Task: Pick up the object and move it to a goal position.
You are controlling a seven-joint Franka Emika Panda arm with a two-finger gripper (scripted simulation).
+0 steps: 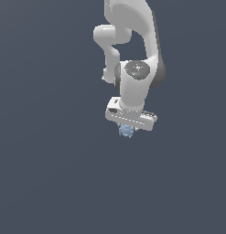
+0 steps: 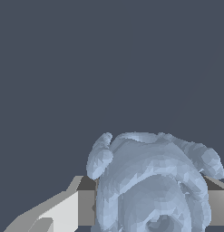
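Object (image 2: 149, 190) wedged between gripper (image 1: 127, 129) fingers (image 2: 86, 207).

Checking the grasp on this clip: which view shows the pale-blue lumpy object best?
The wrist view. The object fills much of the frame, bumps clear, flanked by the fingers. In the exterior view it is only a small blue speck peeking below the white gripper.

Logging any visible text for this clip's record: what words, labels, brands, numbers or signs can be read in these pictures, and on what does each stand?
None can be read.
Arm: plain white shell, no lettering; a grey mottled disc on one joint is a texture, not text.
Gripper: no markings.
Pale-blue object, between the fingers: bumpy surface only, no label.
Background: plain dark grey, with no sign.
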